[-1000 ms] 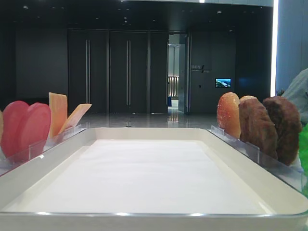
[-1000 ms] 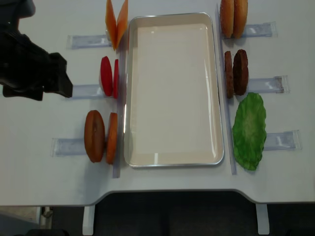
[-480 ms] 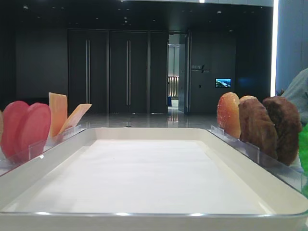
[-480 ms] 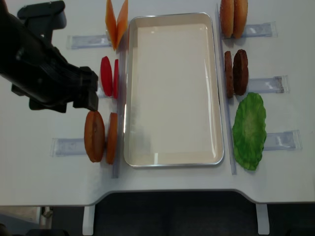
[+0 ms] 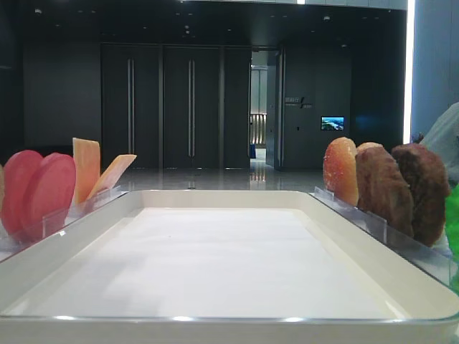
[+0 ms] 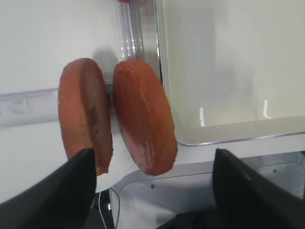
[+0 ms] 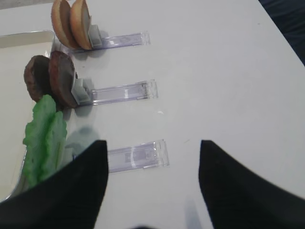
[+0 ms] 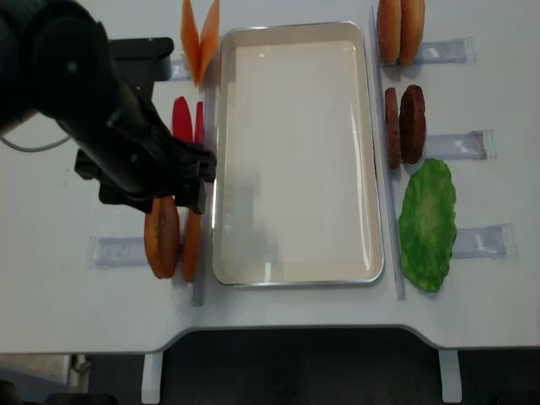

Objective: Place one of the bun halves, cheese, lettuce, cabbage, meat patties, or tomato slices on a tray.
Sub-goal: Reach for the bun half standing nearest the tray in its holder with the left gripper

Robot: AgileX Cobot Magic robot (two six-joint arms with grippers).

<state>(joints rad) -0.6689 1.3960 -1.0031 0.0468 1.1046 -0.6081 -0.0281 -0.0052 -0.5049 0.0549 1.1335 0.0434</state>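
The tray (image 8: 295, 152) lies mid-table. Left gripper (image 6: 150, 191) hangs above the bun halves (image 6: 143, 117), which stand on edge just left of the tray; jaws spread wide, grasping nothing. Right gripper (image 7: 152, 183) also released, near the lettuce (image 7: 45, 136).

The left arm (image 8: 101, 126) was matte black throughout: a bulky, rounded housing with blocky angular segments beside the tray (image 8: 295, 274), and a flat rectangular black part on its side farthest from the table's front edge. A thin grey cable looped off it on the side away from the tray. In the wrist views, the left gripper (image 6: 152, 191) and right gripper (image 7: 152, 186) showed broad, smooth, tapering black fingers (image 6: 248, 191) without visible markings or screws.
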